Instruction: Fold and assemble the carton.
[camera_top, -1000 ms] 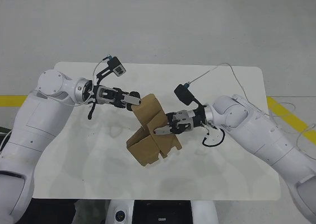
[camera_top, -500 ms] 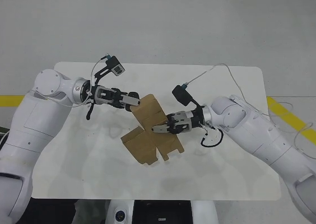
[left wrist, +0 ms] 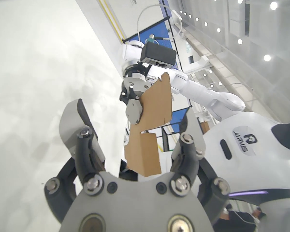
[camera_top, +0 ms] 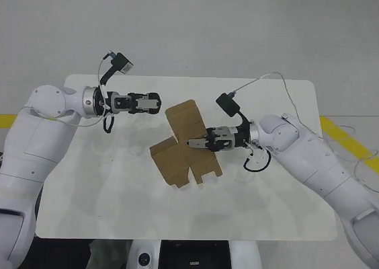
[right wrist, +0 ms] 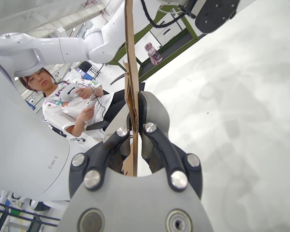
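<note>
One partly folded brown cardboard carton point(camera_top: 176, 165) sits over the white table point(camera_top: 277, 202), its long axis running near to far. The right gripper point(camera_top: 199, 142) clamps its middle edge. Beyond, the left gripper point(camera_top: 154, 103) gapes wide, empty, just beside the carton's far end.

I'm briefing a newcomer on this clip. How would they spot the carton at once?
Look at the middle of the white table. There the carton, a half-folded brown cardboard piece, is pinched by the right hand; nothing else on the table is brown.
</note>
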Action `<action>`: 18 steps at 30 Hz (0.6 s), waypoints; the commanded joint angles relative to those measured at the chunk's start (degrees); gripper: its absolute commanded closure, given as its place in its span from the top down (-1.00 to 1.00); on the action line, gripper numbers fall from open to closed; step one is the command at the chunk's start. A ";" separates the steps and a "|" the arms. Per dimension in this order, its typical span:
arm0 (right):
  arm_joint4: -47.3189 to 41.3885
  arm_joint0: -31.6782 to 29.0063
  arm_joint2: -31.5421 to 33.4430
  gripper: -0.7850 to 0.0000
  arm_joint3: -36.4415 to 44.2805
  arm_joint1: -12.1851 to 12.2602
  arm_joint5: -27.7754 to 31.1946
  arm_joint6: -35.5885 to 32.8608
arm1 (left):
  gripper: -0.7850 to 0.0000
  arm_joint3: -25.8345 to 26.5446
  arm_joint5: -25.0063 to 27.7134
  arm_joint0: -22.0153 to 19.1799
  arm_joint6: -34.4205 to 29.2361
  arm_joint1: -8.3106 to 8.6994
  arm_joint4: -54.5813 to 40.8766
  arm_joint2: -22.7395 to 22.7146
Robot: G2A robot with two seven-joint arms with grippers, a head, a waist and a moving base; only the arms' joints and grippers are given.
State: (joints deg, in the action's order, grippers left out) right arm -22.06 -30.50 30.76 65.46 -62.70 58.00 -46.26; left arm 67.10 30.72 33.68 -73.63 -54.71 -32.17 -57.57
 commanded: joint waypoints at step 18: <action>9.02 -3.31 8.50 -1.00 -9.74 -5.40 0.00 19.01 | 1.00 7.90 7.18 9.06 14.10 0.83 15.31 -1.52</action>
State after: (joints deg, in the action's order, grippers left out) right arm -13.12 -33.77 39.35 55.79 -67.77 58.00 -27.50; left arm 74.48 38.13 42.37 -59.60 -53.89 -17.04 -59.11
